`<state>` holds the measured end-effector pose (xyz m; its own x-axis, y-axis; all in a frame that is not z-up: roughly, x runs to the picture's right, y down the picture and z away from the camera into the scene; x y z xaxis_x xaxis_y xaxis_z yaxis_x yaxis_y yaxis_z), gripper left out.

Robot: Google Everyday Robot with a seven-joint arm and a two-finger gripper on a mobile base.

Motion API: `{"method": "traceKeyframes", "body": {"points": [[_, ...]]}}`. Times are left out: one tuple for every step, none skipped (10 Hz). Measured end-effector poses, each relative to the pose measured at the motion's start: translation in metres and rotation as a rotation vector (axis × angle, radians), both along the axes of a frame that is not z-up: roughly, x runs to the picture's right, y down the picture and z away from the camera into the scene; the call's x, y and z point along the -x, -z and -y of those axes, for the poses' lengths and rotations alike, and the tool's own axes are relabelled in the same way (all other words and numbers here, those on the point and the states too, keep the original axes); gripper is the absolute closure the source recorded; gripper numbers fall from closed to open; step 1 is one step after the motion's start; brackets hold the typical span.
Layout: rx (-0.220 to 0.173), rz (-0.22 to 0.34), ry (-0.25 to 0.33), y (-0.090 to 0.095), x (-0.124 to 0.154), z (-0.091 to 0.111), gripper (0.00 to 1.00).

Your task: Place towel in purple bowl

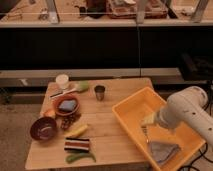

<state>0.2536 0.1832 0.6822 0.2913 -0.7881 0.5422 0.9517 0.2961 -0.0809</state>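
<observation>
The towel is lying crumpled on the floor of the yellow bin, at the bin's near end. It is just nearer the camera than the pincer and not touching it.

The pincer is hanging inside the bin from the white arm. It is pointing down, with its fingers spread wide apart and gripping nothing. Judgement: this posture is preparing a descent onto the cloth, since open fingers are needed to straddle a soft fold, and the bin walls are ruling out a sideways approach.

Well off toward the view's left of the pincer, a green vegetable and a dark striped block are lying near the front edge of the table.

Further that way, well apart from the pincer, the purple bowl is standing upright with nothing showing above its rim. Judgement: the transfer is requiring a lift clear of the bin rim, then a long traverse across the table.

Beyond it, the orange bowl is holding a blue square pad; this is not the target.

Farthest back, a metal cup and a white cup are standing.
</observation>
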Motion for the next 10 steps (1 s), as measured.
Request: {"method": "traceKeyframes", "body": {"points": [[0.001,-0.002,-0.002,0.000,0.000,0.000,0.20],[0.019,-0.030,-0.008,-0.001,-0.005,-0.005,0.20],[0.032,-0.053,-0.008,-0.006,-0.012,-0.011,0.20],[0.051,-0.080,-0.011,-0.008,-0.022,-0.017,0.20],[0.069,-0.099,-0.015,-0.009,-0.029,-0.023,0.20],[0.081,-0.111,-0.017,-0.009,-0.034,-0.028,0.20],[0.095,-0.123,-0.022,-0.009,-0.038,-0.034,0.20],[0.109,-0.134,-0.028,-0.009,-0.041,-0.040,0.20],[0.113,-0.139,-0.034,-0.010,-0.044,-0.043,0.20],[0.118,-0.148,-0.041,-0.011,-0.046,-0.045,0.20]]}}
